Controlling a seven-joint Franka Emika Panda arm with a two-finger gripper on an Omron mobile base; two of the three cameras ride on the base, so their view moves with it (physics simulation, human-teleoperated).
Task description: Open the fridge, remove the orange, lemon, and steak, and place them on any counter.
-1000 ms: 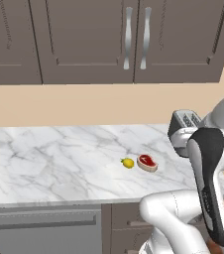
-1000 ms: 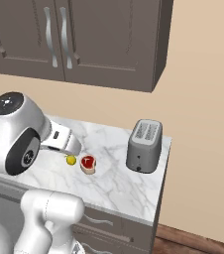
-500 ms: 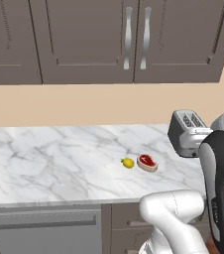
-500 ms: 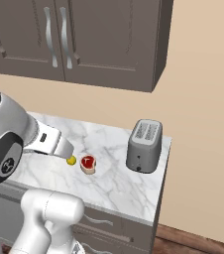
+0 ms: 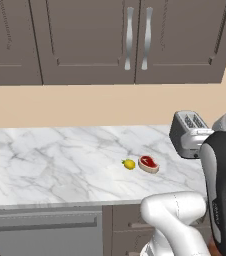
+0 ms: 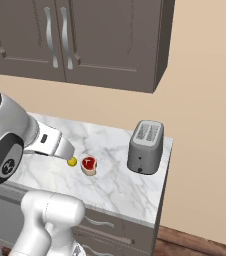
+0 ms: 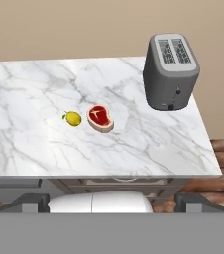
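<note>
On the white marble counter (image 5: 45, 160) (image 6: 120, 182) (image 7: 148, 144), the yellow lemon (image 5: 129, 164) (image 6: 72, 161) (image 7: 73, 118) lies just left of the red steak (image 5: 148, 164) (image 6: 89, 165) (image 7: 100, 118), a small gap between them. My gripper (image 7: 112, 201) hangs open and empty, back from the counter's front edge and above it, well clear of both foods. Its fingertips (image 7: 32, 201) stand wide apart at the bottom of the hand view. The fridge and the orange are out of view.
A grey two-slot toaster (image 5: 187, 132) (image 6: 145, 146) (image 7: 171, 69) stands at the counter's right end, near the edge. Dark brown wall cabinets (image 5: 110, 40) (image 6: 85, 40) hang above. Drawers (image 7: 124, 183) sit under the counter, and wood floor (image 7: 223, 158) lies beyond its right end.
My arm has swung back away from the counter, toward the base. Lemon, steak and toaster have not moved, and the gripper stays open.
</note>
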